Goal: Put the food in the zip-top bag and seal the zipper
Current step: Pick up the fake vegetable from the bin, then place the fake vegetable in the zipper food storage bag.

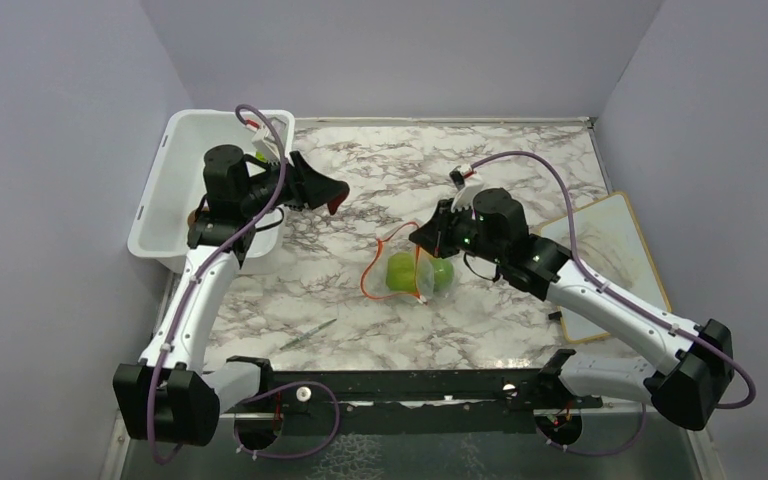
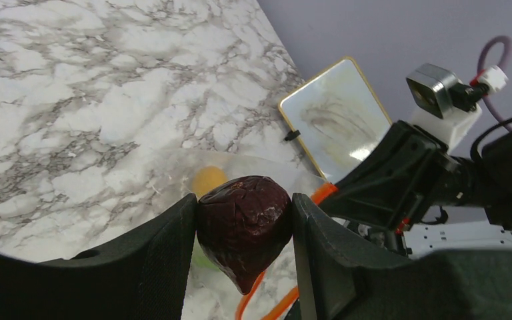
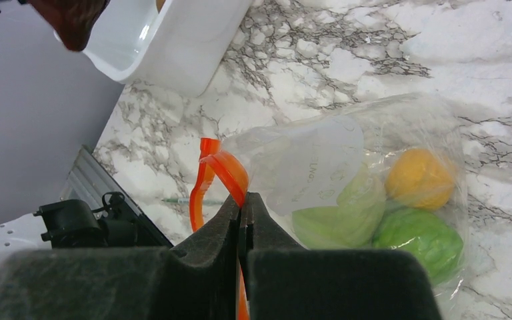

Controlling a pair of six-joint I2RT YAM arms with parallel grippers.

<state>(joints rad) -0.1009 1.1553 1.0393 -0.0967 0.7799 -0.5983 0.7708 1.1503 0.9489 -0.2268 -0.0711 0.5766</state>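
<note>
The clear zip-top bag (image 1: 418, 273) lies mid-table with its mouth lifted. Inside it are a pale green cabbage ball (image 3: 347, 213), a green round fruit (image 3: 420, 237) and an orange piece (image 3: 419, 179). My right gripper (image 3: 242, 203) is shut on the orange-red zipper (image 3: 223, 167) at the bag's mouth, holding it up. My left gripper (image 2: 245, 208) hangs in the air between the tub and the bag, left of the bag's mouth. It is shut on a dark red food piece (image 2: 243, 223), which also shows at the top left of the right wrist view.
A white plastic tub (image 1: 175, 190) stands at the far left against the wall. A framed board (image 1: 610, 250) lies at the right, partly under the right arm. A thin green pen (image 1: 308, 335) lies near the front rail.
</note>
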